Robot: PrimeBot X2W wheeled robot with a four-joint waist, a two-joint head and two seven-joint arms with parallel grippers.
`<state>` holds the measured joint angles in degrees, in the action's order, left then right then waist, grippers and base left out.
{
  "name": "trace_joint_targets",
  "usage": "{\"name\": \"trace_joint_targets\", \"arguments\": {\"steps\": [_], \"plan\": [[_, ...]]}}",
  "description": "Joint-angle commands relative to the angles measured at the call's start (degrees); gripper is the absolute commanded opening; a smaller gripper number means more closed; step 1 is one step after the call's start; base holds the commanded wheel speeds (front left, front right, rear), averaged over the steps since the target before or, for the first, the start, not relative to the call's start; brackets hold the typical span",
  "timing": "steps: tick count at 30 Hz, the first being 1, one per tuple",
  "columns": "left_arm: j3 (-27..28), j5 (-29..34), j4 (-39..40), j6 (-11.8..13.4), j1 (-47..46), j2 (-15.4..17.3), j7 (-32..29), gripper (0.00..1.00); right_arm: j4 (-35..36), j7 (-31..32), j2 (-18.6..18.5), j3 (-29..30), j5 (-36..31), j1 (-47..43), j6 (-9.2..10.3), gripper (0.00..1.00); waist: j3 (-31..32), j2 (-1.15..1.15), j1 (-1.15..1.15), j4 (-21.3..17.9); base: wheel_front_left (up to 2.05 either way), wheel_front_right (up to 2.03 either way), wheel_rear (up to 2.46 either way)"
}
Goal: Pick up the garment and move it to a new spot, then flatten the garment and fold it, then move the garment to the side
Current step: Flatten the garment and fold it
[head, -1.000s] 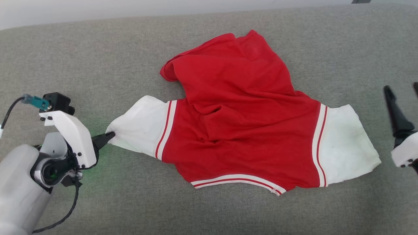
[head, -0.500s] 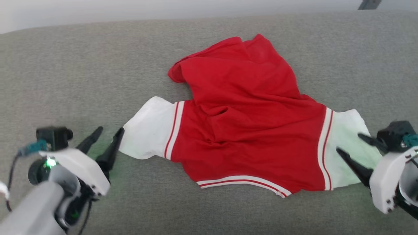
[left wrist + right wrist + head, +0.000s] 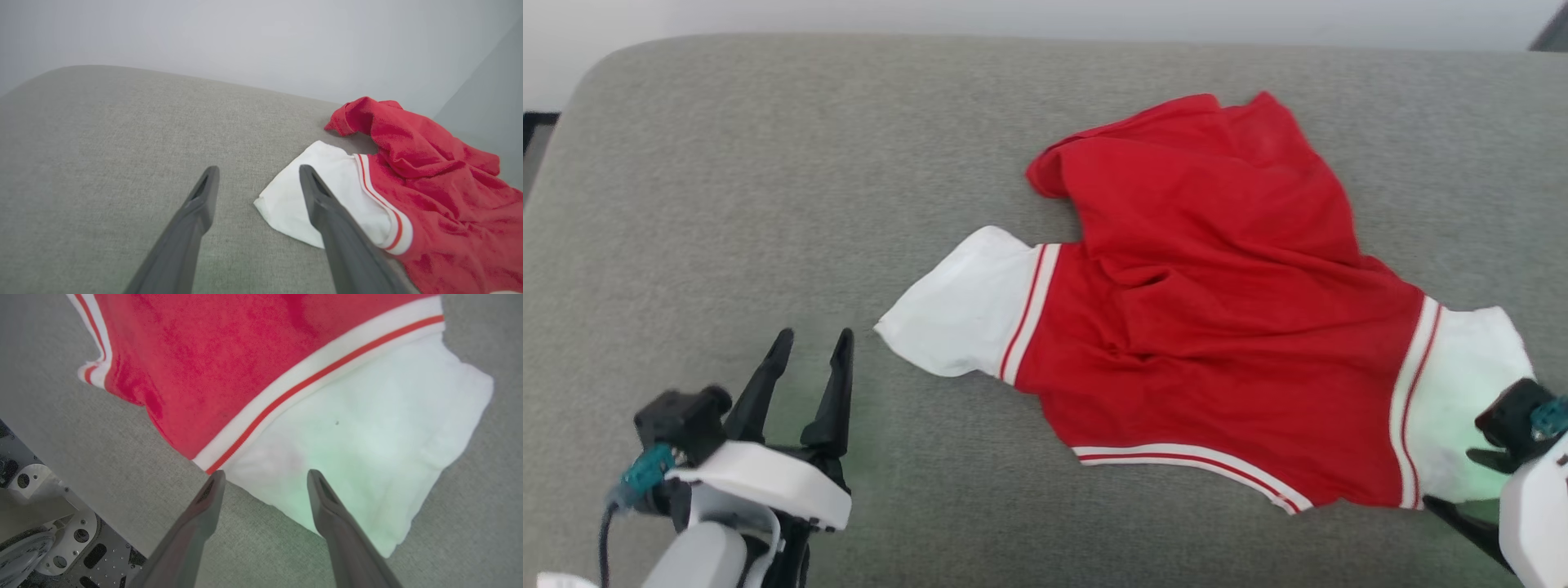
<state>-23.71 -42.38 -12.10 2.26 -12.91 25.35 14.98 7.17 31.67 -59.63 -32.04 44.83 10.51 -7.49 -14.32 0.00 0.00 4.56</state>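
**A:** What's there, by count?

**B:** One garment (image 3: pixel 1217 327) and two grippers. The garment lies rumpled on the grey cushion (image 3: pixel 768 163), right of the middle. Its red body is bunched toward the far side, and it has two white sleeve ends, one on each side.

**A:** The left gripper?

**B:** The left gripper (image 3: pixel 815 335) has its fingers spread with nothing between them. It sits near and to the left, apart from the cloth. The left white sleeve end (image 3: pixel 964 310) is just right of its tips.

**A:** And the other?

**B:** The right gripper (image 3: pixel 265 472) is spread as well, at the garment's near right corner. One finger is over the right white sleeve end (image 3: pixel 367 428). The other is over the cushion, beside where the striped trim (image 3: pixel 310 371) ends. I cannot tell whether either finger touches the fabric.
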Motion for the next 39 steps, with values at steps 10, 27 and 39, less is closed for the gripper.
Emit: {"name": "trace_joint_targets", "arguments": {"steps": [10, 27, 39], "plan": [[10.1, 10.01, 1.54, -4.27, 6.21, -8.13, 0.28, 1.0, -6.43, -2.5, -1.62, -7.13, -5.78, 1.61, 0.04, 1.0, -1.24, 0.0, 0.0, 3.71, 0.0, 0.0, 0.0], [6.94, 16.4, 3.53, -9.74, -1.34, -0.05, -4.06, 1.0, -15.74, -9.42, 3.12, -12.93, -6.95, 6.61, 0.2, 0.0, -2.71, 0.0, 0.0, 1.75, 0.0, 0.0, 0.0], [-30.89, -4.23, 15.24, -9.67, -26.35, 24.35, -33.85, 1.0, -14.21, -8.18, 4.3, -13.86, -7.74, 11.1, 0.41, 0.0, -5.75, 0.0, 0.0, -0.12, 0.0, 0.0, 0.0]]}}
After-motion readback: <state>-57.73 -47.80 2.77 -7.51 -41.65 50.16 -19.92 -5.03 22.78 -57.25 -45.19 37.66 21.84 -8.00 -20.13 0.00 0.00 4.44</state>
